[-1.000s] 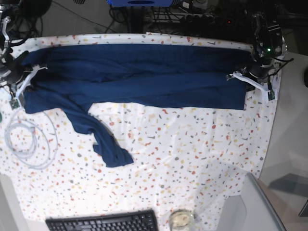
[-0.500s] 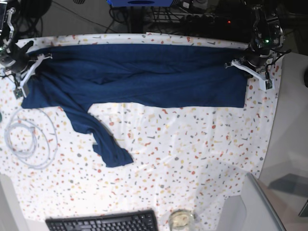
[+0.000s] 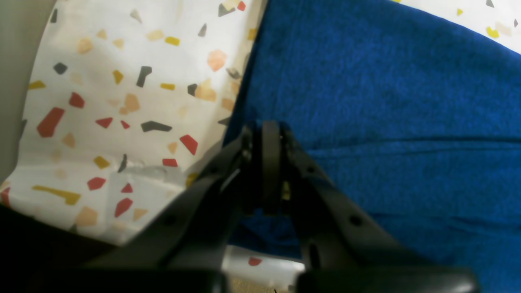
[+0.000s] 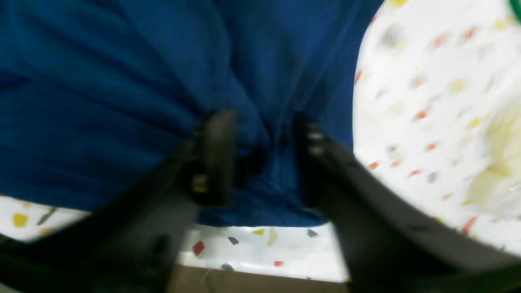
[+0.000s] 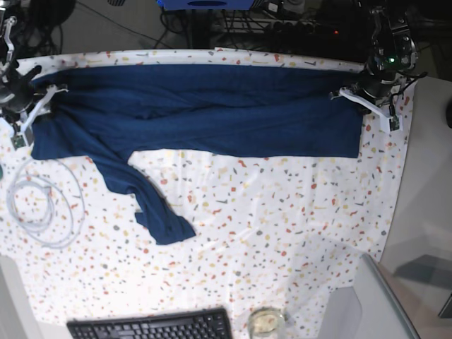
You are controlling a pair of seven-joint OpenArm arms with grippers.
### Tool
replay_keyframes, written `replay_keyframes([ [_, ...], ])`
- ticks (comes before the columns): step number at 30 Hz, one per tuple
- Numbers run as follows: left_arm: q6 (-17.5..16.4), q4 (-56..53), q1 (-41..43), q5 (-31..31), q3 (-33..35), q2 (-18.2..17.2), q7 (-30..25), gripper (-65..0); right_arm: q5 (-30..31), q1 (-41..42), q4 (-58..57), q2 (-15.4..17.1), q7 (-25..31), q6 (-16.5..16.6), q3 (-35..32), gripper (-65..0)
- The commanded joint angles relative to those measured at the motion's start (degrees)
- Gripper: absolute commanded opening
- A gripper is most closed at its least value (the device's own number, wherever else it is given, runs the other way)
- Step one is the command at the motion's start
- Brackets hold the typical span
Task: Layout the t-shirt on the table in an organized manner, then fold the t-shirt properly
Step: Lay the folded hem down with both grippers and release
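Speckled table (image 5: 282, 226) carries 1 t-shirt (image 5: 212, 113); left gripper (image 3: 266, 162) pinches it, right gripper (image 4: 260, 154) spread.

A lab or office workbench is suggested: a table (image 5: 282, 233) draped in terrazzo-flecked white cloth, a black keyboard (image 5: 152, 326) at its near edge, a coiled white cable (image 5: 44, 205), and tangled black wiring with equipment (one green indicator lit) behind.

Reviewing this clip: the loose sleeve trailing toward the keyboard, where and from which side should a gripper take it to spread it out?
Judging by its pose, grip the sleeve of the t-shirt at its free end, coming from above on the keyboard side. That end lies flat on the table, clear of the cable.
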Motion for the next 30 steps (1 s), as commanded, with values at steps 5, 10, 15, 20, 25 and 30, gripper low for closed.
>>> replay_keyframes([
  [5, 0.1, 3.7, 0.3, -0.2, -0.5, -0.4, -0.7, -57.1, 0.6, 2.5, 6.3, 1.1, 1.1, 0.0, 0.4, -31.8],
  [10, 0.2, 10.2, 1.2, -0.2, -0.6, -0.3, -1.0, -52.5, 0.6, 12.7, -5.6, 1.5, 1.1, 0.5, -0.1, -58.1],
  [15, 0.2, 9.8, -2.1, -0.2, -0.6, 0.1, -1.1, -65.0, 0.6, 17.1, -14.5, 3.4, 1.5, 0.5, -0.2, -62.0],
  [20, 0.2, -2.6, -7.7, -0.2, -0.5, 0.2, -1.2, -65.0, 0.6, 18.7, -20.1, 4.9, 1.6, 0.5, -0.2, -65.0],
  [25, 0.2, -8.2, -8.4, -0.1, 0.0, 0.2, -7.1, -65.0, 0.7, 18.3, -18.5, 4.6, 1.6, 0.5, 0.2, -65.0],
  [30, 0.2, -12.9, -8.6, -0.1, 0.0, -0.2, -8.5, -65.0, 0.7, 16.1, -13.6, 3.3, 1.6, 0.5, -0.2, -65.0],
])
